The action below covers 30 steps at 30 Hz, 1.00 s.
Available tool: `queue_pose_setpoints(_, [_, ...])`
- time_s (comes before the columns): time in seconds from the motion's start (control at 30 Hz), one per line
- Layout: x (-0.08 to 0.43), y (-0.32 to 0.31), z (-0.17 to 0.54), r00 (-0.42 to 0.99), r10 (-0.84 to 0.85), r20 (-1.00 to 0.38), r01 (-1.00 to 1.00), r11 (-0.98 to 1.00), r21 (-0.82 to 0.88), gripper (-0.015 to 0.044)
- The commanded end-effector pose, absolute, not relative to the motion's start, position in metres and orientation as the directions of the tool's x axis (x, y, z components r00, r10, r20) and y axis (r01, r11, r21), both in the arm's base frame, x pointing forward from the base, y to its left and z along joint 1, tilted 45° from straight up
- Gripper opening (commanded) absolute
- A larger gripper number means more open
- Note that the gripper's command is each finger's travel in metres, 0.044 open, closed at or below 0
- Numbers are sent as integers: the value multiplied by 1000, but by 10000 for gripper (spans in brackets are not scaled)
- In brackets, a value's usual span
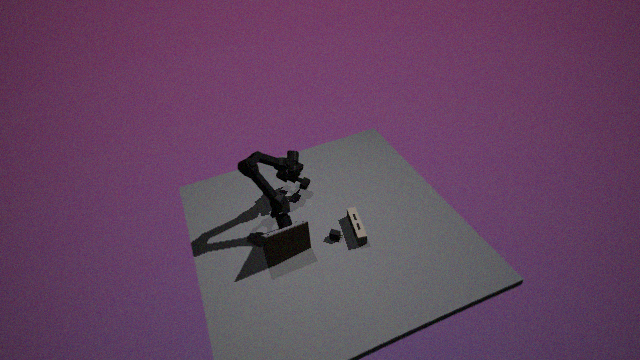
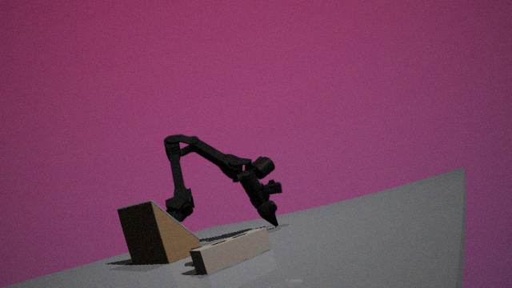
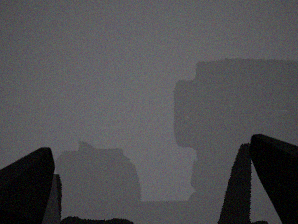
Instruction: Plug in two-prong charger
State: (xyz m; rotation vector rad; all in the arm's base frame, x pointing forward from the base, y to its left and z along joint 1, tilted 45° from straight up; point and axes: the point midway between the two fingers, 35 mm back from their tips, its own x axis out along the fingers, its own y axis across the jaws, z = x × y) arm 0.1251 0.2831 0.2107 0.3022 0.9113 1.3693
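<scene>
The charger (image 1: pixel 335 235) is a small dark block on the table, between the wedge-shaped block and the power strip, on the strip's left side in the top view. In the exterior view it is mostly hidden behind the strip. The power strip (image 1: pixel 362 235) (image 2: pixel 240 252) is a long beige block with two dark outlets in its upper face. My gripper (image 1: pixel 301 190) (image 2: pixel 276 224) (image 3: pixel 154 152) is open and empty. It points down low over the table, away from both the charger and the strip. The wrist view shows only grey table and shadows between the fingers.
A wedge-shaped block (image 1: pixel 290 245) (image 2: pixel 176 240), brown with a dark back face, stands beside the arm's base, left of the charger in the top view. The grey table (image 1: pixel 425 260) (image 2: pixel 380 240) has its front edge beyond the strip in the top view.
</scene>
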Motion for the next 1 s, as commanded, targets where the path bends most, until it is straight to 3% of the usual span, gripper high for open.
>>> queue_pose_setpoints(0.0, [144, 278, 199, -19, 907, -420, -682, 296, 669, 440])
queue_pose_setpoints(0.97, [244, 211, 124, 139, 753, -643, -370, 642, 672, 440])
